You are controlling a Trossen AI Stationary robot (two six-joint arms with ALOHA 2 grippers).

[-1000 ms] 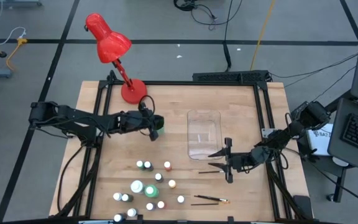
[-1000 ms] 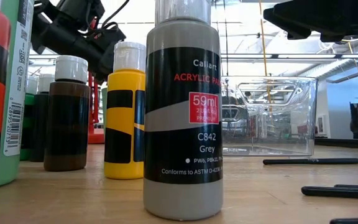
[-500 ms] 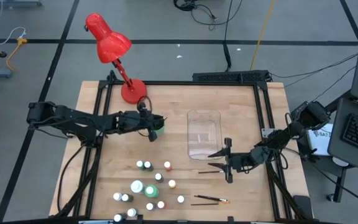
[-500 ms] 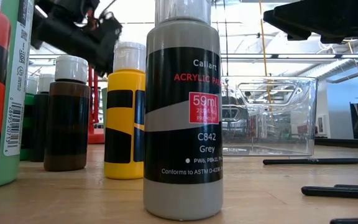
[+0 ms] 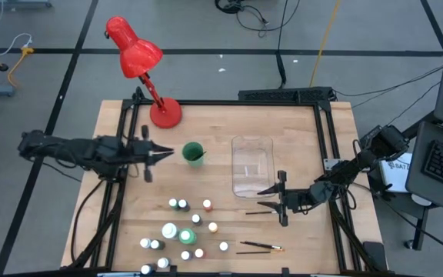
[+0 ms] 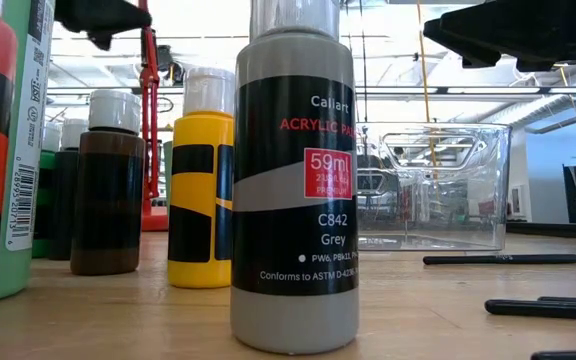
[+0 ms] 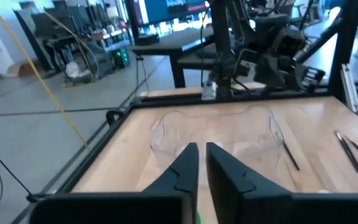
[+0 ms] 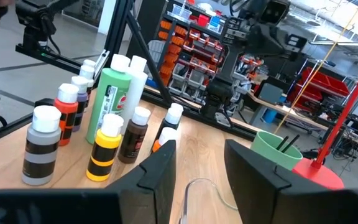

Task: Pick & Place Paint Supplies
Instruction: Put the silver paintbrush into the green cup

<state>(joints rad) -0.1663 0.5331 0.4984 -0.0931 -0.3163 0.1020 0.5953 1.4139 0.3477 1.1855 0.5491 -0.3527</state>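
The left gripper (image 5: pixel 160 153) is nearly shut and holds nothing, hanging just beside the green cup (image 5: pixel 193 153) with brushes inside. The right gripper (image 5: pixel 270 198) waits half open and empty near the clear bin (image 5: pixel 252 143). The paint bottles (image 5: pixel 184 229) stand crowded, so a descending finger could easily knock neighbours over.

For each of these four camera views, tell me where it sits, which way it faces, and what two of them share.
High view: overhead, looking straight down on the wooden table; both arms, left gripper and right gripper show.
Low view: table height, looking level past the grey acrylic paint bottle; arm parts overhead.
Left wrist view: behind its own near-shut fingers, facing the clear plastic bin.
Right wrist view: behind its parted fingers, facing the green cup.
Shared: high and left wrist views both show the bin.
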